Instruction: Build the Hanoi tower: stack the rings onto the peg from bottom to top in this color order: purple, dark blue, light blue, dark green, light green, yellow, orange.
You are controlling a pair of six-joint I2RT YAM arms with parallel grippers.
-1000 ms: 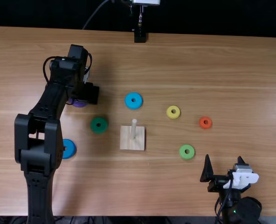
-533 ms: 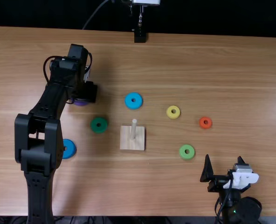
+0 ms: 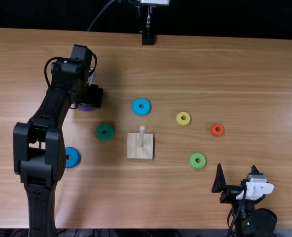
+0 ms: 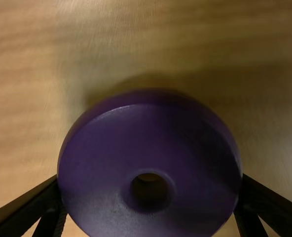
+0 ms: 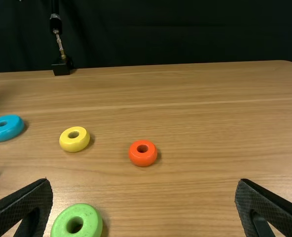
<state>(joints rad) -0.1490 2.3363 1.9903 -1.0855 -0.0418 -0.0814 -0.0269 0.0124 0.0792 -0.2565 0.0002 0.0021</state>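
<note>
Step judged: first ring, with the peg [image 3: 141,137] bare. We see the left gripper [image 4: 150,180] gripping the purple ring [image 4: 106,148] by opposite sides, beyond the dark green ring [image 3: 100,136]; height above the table unclear. Next we need to carry it over, centre its hole and lower it level. Ring: thick, smooth, rounded rim, dull sheen, small round hole. Right gripper [image 5: 143,183]: fingers wide apart.
</note>
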